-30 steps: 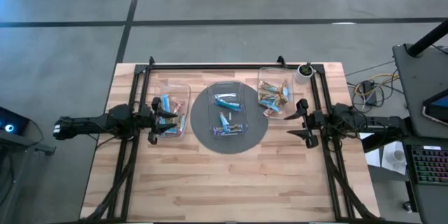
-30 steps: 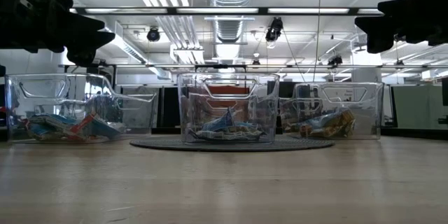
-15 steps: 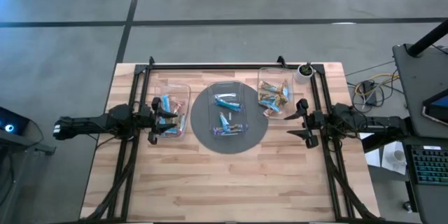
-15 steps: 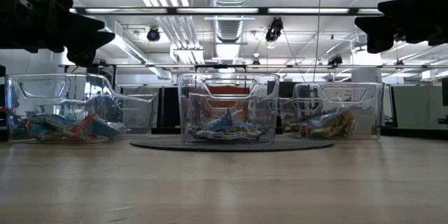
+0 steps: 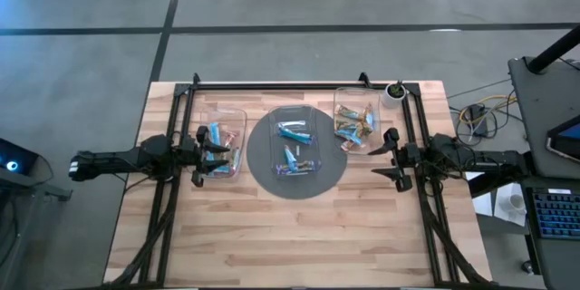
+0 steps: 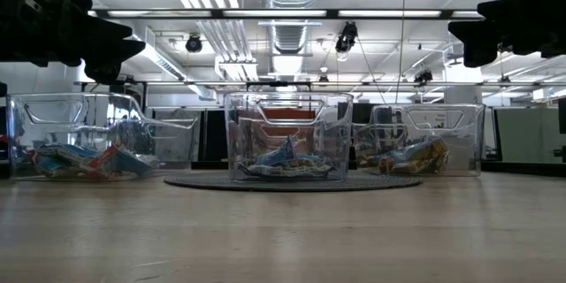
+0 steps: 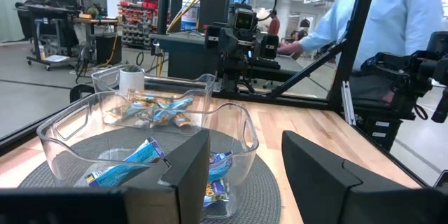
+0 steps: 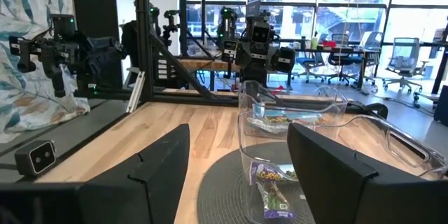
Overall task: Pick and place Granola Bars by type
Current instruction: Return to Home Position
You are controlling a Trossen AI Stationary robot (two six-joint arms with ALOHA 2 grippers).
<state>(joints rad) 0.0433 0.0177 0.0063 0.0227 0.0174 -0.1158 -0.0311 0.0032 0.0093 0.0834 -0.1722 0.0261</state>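
Note:
Three clear trays stand in a row on the wooden table. The left tray point(image 5: 223, 141) holds light-blue bars point(image 6: 88, 159). The middle tray point(image 5: 294, 145) rests on a round grey plate point(image 5: 263, 172) and holds blue and silvery bars point(image 7: 126, 164). The right tray point(image 5: 355, 120) holds tan/gold bars point(image 6: 411, 155). My left gripper point(image 5: 217, 152) hangs open above the left tray, facing the middle tray; its own view shows my left gripper point(image 7: 245, 154) empty. My right gripper point(image 5: 388, 156) is open and empty, raised just to the right of the plate, near the right tray; my right gripper point(image 8: 238, 154) faces the middle tray.
A small white pot with a plant point(image 5: 392, 93) stands at the table's far right corner. Black frame rails point(image 5: 299, 83) run along the far edge and both sides. The near half of the table point(image 5: 299, 236) is bare wood. A person in a light-blue shirt point(image 7: 392, 28) stands beyond the table.

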